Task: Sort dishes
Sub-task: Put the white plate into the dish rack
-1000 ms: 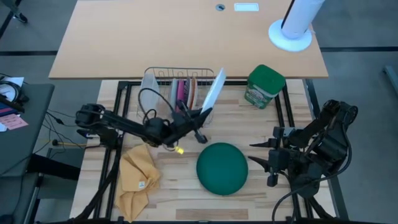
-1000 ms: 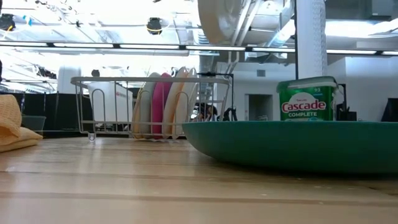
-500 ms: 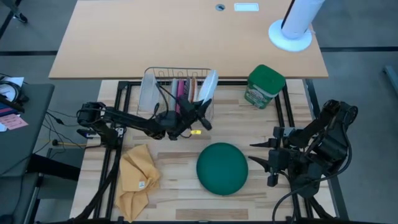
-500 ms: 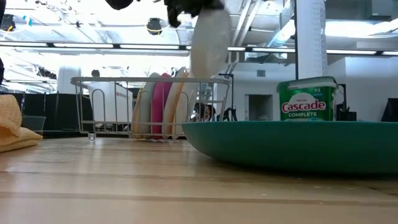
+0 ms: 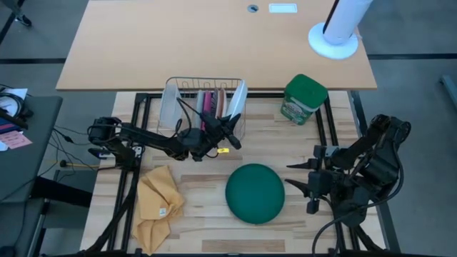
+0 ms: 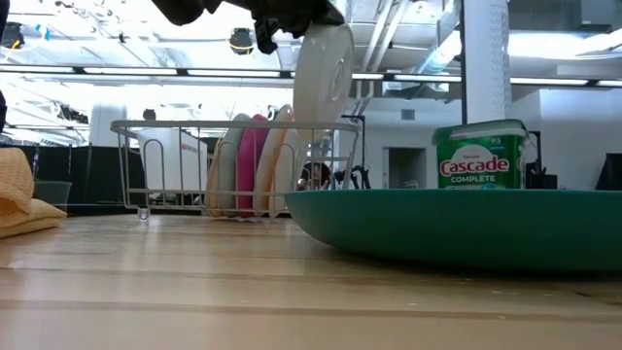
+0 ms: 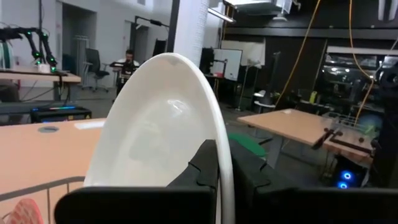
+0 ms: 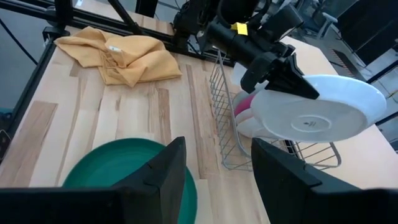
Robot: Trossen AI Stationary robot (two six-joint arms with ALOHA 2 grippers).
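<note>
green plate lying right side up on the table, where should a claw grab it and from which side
Probably at the rim of the green plate, coming in low from the side nearest the idle right claw. It lies face up as a shallow dish, so the raised edge offers a pinch.

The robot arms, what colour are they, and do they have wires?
Both arms are black and jointed. The left gripper carries a small yellow tag, with black cables looping beside that arm. The right gripper ends in two dark pointed fingers; cables trail below its base.
</note>
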